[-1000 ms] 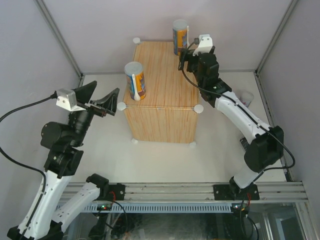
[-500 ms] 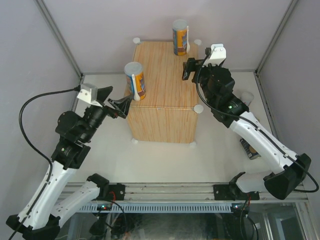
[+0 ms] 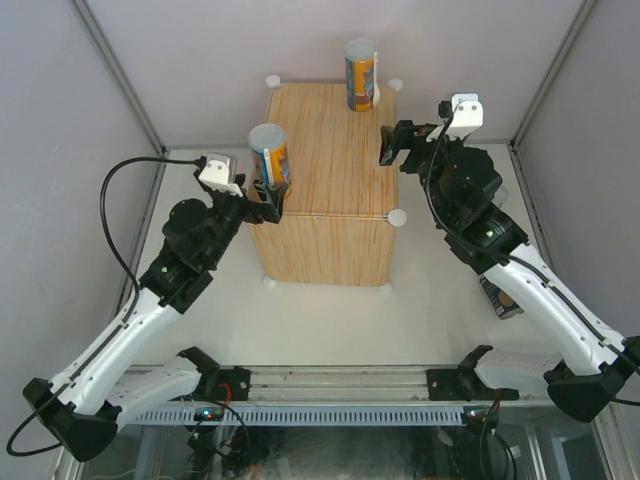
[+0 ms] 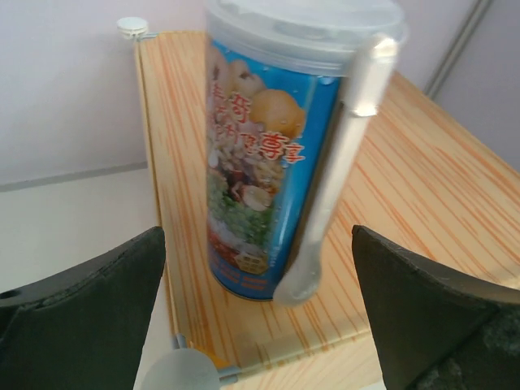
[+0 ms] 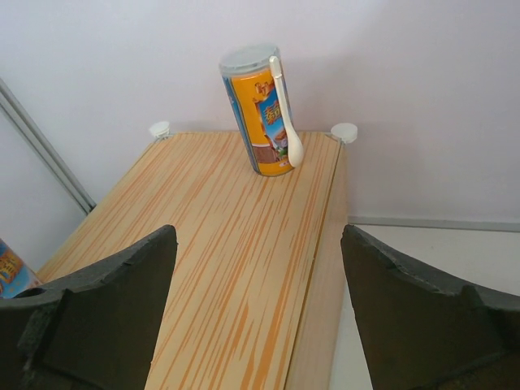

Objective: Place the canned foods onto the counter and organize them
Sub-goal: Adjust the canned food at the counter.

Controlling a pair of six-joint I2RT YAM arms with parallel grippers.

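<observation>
Now you're on the arranging step: your left gripper (image 3: 265,198), jaws wide apart, frames the tall can (image 3: 270,158) at the counter (image 3: 330,180)'s near-left corner. Your right gripper (image 3: 390,146) hangs spread and empty. Next — close squarely, minding the spoon (image 4: 341,162).

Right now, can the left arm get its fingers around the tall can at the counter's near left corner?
Probably yes. The left fingers are open, with the tall can upright just ahead, lined up between them. Nothing on the counter blocks the way, though its spoon might catch.
</observation>
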